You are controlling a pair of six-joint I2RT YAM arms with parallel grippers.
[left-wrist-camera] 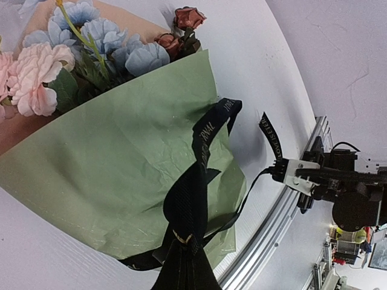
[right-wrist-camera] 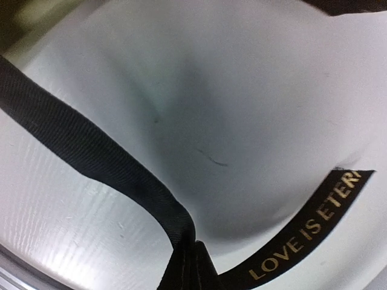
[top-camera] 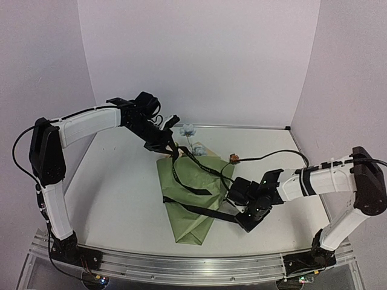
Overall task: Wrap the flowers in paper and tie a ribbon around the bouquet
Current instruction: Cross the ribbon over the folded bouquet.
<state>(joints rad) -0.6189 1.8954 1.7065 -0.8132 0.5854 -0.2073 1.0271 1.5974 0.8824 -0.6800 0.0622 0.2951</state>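
**Left gripper (top-camera: pixel 169 147) and right gripper (top-camera: pixel 245 219) each clamped on the ribbon (top-camera: pixel 199 210)**

Both sets of jaws are pressed together with the black band pinched between them. The left one hangs above the wide end of the bouquet (top-camera: pixel 202 178), close to the flower heads. The right one sits low, just beside the paper's right edge.

Largest first: the white table (top-camera: pixel 115 181) carries the bouquet near its middle, lying flat between the two arms. Its wide end points toward the far wall and its narrow folded end toward the metal rail (top-camera: pixel 181 266) at the near edge.

The paper (top-camera: pixel 188 225) shows its olive-green side outward. In the left wrist view it fills most of the frame (left-wrist-camera: pixel 121 175), with a tan strip of its reverse behind the blooms.

The flowers (top-camera: pixel 189 129) poke from the wide end. Seen close, they are pale blue in the middle (left-wrist-camera: pixel 103 36), cream-pink to one side and rust-orange to the other.

Two strands of ribbon cross the top of the paper. One slants down from the left gripper over the upper half, and the other runs across the lower half to the right gripper. Whether the band passes beneath the paper cannot be told.

In the right wrist view the ribbon (right-wrist-camera: pixel 91 157) runs into the bottom of the frame (the finger tips themselves are in sight). A loose end there carries gold lettering (right-wrist-camera: pixel 308 232) reading "LOVE IS ETER".
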